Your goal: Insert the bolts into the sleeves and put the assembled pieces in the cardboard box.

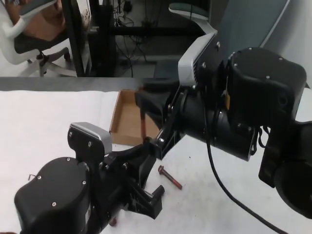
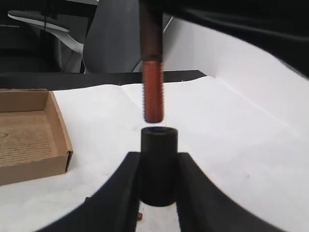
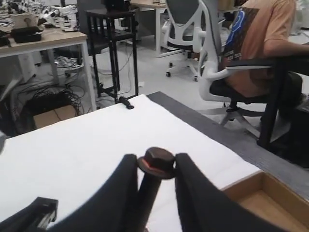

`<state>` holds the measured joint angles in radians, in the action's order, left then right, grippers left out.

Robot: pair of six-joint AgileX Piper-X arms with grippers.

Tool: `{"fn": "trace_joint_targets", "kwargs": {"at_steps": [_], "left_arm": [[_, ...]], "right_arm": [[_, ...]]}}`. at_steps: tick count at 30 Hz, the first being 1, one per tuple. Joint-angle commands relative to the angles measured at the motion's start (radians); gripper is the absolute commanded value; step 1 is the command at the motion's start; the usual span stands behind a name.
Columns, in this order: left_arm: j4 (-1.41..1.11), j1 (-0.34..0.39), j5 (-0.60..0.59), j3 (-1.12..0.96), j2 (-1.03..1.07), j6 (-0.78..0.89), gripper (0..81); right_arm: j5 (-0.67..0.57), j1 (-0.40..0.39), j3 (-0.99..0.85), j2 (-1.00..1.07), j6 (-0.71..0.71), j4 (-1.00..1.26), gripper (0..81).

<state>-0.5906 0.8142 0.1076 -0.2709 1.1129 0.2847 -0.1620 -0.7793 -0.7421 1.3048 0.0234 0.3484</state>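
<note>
A black sleeve [image 2: 159, 145] is held upright between the two fingers of the left gripper [image 2: 158, 186], which is closed snugly around its lower half, above the white bench [image 2: 231, 145]. A copper-coloured bolt [image 2: 152, 92] is gripped just under its hexagonal head by the right gripper [image 3: 155, 166], which is closed tight on the shank. The bolt is hung head-up with its threaded tip just above the sleeve's open bore, not yet inside it. The cardboard box [image 2: 60, 130] is seen lying open on the bench off to one side, well apart from the pair, and a spare bolt [image 1: 169, 177] is seen lying loose on the bench below the arms. The tip appears to be set slightly off the centre of the bore, so the rim may be struck instead of the hole being entered. In that case the sleeve could be tipped or pushed down through the fingers, or the bolt could be swung askew, since it is held only near the head and a long length is left free. If the bolt is lowered at a tilt, the threads could be jammed against the bore wall, and a sleeve knocked free would likely be dropped onto the bench and lost to a roll
</note>
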Motion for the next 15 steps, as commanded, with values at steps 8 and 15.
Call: {"fn": "trace_joint_targets", "kwargs": {"at_steps": [8, 15], "left_arm": [[-0.013, 0.001, -0.003, 0.001, 0.000, 0.001, 1.8], [-0.051, -0.039, 0.002, 0.001, 0.000, -0.008, 1.8]], "right_arm": [[0.045, 0.006, -0.004, 0.000, 0.044, -0.003, 0.6], [0.045, 0.004, -0.004, 0.000, -0.023, -0.046, 0.6]]}}
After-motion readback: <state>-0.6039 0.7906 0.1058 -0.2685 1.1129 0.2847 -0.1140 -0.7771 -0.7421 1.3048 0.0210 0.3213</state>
